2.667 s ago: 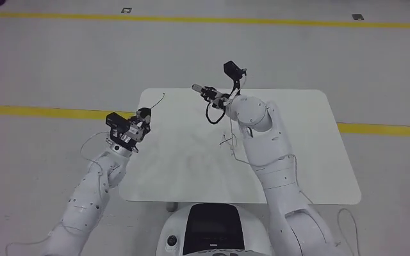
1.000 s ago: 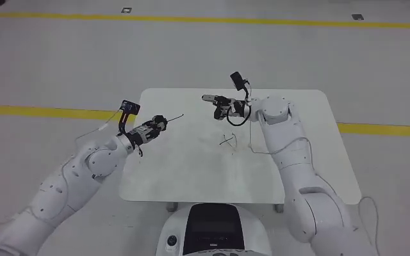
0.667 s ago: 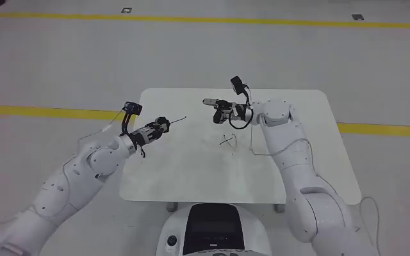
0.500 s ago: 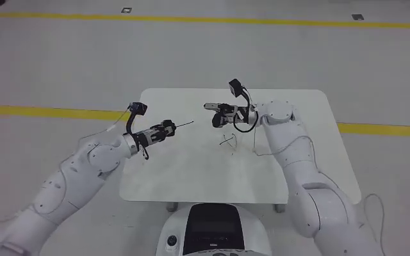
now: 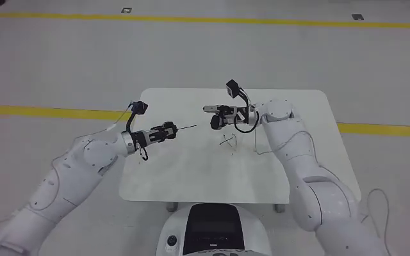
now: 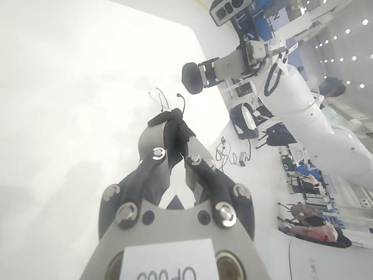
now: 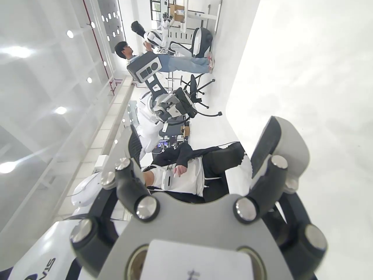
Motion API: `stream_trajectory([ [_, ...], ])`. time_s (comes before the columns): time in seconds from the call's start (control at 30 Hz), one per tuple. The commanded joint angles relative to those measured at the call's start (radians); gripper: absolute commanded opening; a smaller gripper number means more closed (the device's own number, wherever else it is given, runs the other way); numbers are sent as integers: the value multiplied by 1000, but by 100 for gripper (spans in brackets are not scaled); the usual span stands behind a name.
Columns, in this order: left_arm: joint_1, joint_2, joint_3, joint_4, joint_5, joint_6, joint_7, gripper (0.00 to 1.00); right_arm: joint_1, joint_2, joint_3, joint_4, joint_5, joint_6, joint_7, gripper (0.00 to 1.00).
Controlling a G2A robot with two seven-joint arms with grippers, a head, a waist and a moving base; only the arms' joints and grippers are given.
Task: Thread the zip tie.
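Alignment appeared in hand: left gripper [image 5: 172, 130] clenched the zip tie [image 5: 186, 128]; right gripper [image 5: 210, 109], released, would next need to grasp its tip.

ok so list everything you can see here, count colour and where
zip tie: 1, black, clamped in the left gripper, above the table, free end pointing toward the right gripper
loose ties: looks like two, exact count hard to tell, thin and dark, lying on the table below the right gripper
table: 1, white, in front of the robot
floor stripes: 2, yellow, on the grey floor, one beyond the table and one passing behind it
left gripper: 1, grey and black, shut on the zip tie, over the table's left part
right gripper: 1, grey and black, open and holding nothing, over the table's far middle, facing the left gripper
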Motion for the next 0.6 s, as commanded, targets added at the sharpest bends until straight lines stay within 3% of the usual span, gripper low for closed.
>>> stream_trajectory([
  [0.0,4,-4,0,16,-41,20,11,0,-9,1,-2,-8,1,1,-19,100],
  [0.07,-3,-9,1,33,-111,19,-29,0,-22,4,-3,-18,18,-3,-24,100],
  [0.1,-6,-13,-1,55,-196,0,-83,0,-29,5,2,-16,63,-20,13,100],
  [0.2,-29,-19,-9,104,-343,0,-239,0,-38,9,-22,-15,133,-28,27,100],
  [0.33,-53,-34,-12,166,-474,0,-406,0,-50,23,-86,-14,221,-28,27,100],
  [0.47,-78,-57,-3,235,-576,0,-501,0,-58,41,-143,-15,311,-28,27,100],
  [0.57,-102,-76,6,286,-619,0,-538,0,-62,55,-184,-14,367,-28,27,100],
])
